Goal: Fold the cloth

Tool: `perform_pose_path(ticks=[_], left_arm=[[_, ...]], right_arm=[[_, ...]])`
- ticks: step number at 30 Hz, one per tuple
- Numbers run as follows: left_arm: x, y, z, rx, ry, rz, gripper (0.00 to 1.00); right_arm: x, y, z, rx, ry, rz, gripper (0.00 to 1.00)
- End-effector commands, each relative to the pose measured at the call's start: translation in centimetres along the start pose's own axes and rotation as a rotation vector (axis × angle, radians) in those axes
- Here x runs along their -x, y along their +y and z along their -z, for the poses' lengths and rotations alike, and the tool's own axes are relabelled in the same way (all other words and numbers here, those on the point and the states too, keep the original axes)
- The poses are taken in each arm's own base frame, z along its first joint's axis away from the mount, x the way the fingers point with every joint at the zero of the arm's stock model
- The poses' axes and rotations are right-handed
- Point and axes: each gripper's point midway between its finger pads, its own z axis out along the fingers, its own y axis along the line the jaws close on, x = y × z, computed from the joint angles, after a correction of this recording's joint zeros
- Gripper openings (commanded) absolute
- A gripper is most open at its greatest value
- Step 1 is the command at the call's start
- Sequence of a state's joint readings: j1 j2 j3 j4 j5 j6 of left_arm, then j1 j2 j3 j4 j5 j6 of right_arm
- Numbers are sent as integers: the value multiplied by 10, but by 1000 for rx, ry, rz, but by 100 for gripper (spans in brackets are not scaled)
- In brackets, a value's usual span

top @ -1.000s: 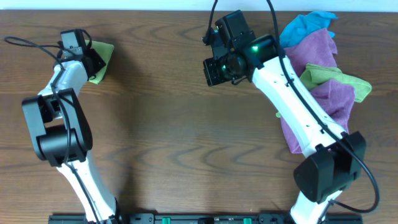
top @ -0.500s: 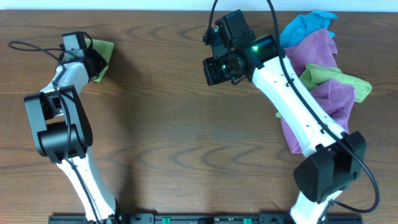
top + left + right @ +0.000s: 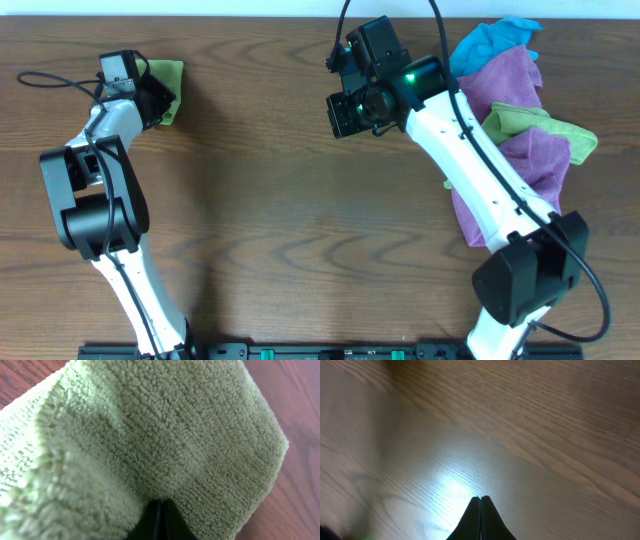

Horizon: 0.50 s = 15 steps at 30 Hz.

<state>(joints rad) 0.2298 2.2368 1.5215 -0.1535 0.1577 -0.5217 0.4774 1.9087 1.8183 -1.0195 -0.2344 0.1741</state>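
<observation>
The lime-green cloth (image 3: 168,78) lies folded small at the far left of the wooden table. It fills the left wrist view (image 3: 175,435), with no white tag showing. My left gripper (image 3: 156,97) is at its near edge. Its fingers (image 3: 161,505) are shut, tips pushed into the pile, and I see no cloth between them. My right gripper (image 3: 345,112) hovers over bare table at the centre back, well away from the cloth. Its fingers (image 3: 481,499) are shut and empty above a lit patch of wood.
A heap of cloths lies at the right edge under the right arm: purple cloths (image 3: 515,85), a blue one (image 3: 488,40) and another lime-green one (image 3: 545,128). The table's back edge runs just beyond the folded cloth.
The left gripper and the cloth have shifted slightly toward the back edge, and the cloth looks a little more compact. The right arm has not moved.
</observation>
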Motion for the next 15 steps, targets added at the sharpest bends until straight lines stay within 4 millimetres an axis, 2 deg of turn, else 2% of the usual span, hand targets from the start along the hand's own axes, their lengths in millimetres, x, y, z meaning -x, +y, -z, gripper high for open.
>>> perform_pose_path(ticks=[1,6,10,15], left_arm=[[-3,1,5,25,10,-60,6],[23,-13,46,28,-68,-89,6],[45,-11,80,91,-154,-90,6],[53,-5,103,151,-187,-123,6]], right_arm=[[-1,4,1,4,4,18,1],[-1,4,1,3,6,18,2],[-4,4,1,2,17,15,2],[-7,3,1,1,27,12,1]])
